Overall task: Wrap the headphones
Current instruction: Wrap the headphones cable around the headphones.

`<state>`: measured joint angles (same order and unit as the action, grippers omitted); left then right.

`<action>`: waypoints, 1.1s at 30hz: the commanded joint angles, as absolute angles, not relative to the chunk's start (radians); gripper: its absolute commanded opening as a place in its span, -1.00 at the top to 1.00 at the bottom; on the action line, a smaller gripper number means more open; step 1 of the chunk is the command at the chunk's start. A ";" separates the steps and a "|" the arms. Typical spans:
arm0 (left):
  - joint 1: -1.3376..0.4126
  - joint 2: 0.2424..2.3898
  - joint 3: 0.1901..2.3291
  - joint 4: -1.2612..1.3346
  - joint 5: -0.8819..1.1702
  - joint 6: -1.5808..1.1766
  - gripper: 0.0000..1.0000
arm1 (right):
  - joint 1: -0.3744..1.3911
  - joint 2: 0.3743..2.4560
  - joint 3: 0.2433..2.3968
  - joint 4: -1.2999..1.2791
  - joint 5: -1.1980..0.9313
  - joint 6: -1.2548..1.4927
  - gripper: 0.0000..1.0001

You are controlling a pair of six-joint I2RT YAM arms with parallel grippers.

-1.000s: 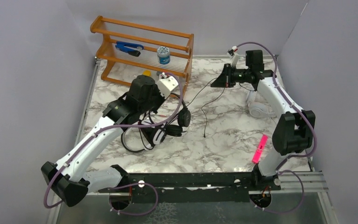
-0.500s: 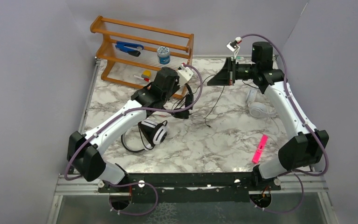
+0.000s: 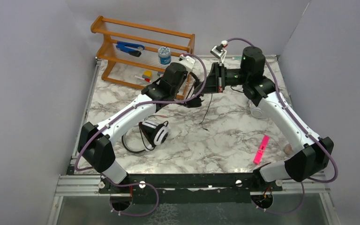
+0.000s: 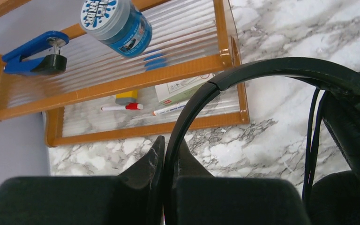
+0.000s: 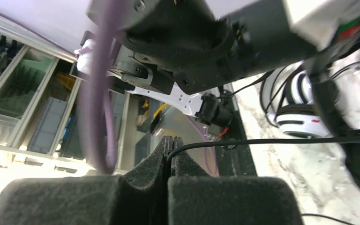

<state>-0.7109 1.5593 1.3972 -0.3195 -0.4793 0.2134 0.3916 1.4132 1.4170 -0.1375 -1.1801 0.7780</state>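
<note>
The all-black headphones hang above the table's back middle. My left gripper is shut on their thin headband, and one ear pad shows at the right edge. Just to their right, my right gripper is shut on their black cord, which runs out sideways from the fingertips. A loose end of the cord dangles to the marble. The white headphones with black ear pads lie on the table's left middle with their cord looped. All-white headphones lie half hidden behind my right arm.
A wooden rack stands at the back left, close behind the left gripper, holding a blue clamp, a blue jar and markers. A pink clip lies at the front right. Grey walls close in the table.
The left arm has carried the hanging black headphones back and right, toward the rack. The right gripper has swung left with the cord to meet them.
</note>
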 commanded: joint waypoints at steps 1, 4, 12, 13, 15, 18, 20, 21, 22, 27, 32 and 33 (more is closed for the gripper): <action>-0.710 1.590 1.486 -0.320 -0.623 0.009 1.00 | 0.480 1.351 1.362 -0.078 -1.057 0.828 0.96; -0.709 1.596 1.531 -0.342 -0.649 -0.102 1.00 | 0.528 1.307 1.294 -0.036 -0.958 0.850 0.92; -0.688 1.596 1.698 -0.414 -0.578 -0.283 1.00 | 0.664 1.195 1.130 0.045 -0.682 0.815 0.86; -0.677 1.592 1.714 -0.419 -0.545 -0.306 1.00 | 0.670 1.184 1.093 0.082 -0.666 0.833 0.86; -0.650 1.578 1.745 -0.434 -0.485 -0.362 1.00 | 0.684 1.159 1.020 0.161 -0.637 0.866 0.86; -0.627 1.549 1.779 -0.443 -0.412 -0.397 1.00 | 0.689 1.122 0.940 0.224 -0.596 0.868 0.86; -0.622 1.530 1.810 -0.456 -0.383 -0.401 1.00 | 0.689 1.097 0.898 0.237 -0.556 0.854 0.86; -0.620 1.521 1.824 -0.463 -0.367 -0.403 1.00 | 0.689 1.086 0.878 0.247 -0.540 0.848 0.86; -0.619 1.511 1.840 -0.473 -0.348 -0.401 1.00 | 0.689 1.080 0.851 0.260 -0.527 0.847 0.86; -0.618 1.462 1.892 -0.522 -0.287 -0.414 1.00 | 0.689 1.087 0.733 0.355 -0.475 0.864 0.85; -0.618 1.428 1.914 -0.537 -0.235 -0.431 1.00 | 0.690 1.176 0.658 0.509 -0.509 0.894 0.85; -0.618 1.425 1.919 -0.541 -0.217 -0.435 1.00 | 0.689 1.193 0.657 0.521 -0.514 0.896 0.85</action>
<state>-0.6182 1.4723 1.8664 -0.5522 -0.3092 -0.3855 0.6819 1.1389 0.6842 0.3676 -0.5251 0.8742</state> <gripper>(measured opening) 0.047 0.071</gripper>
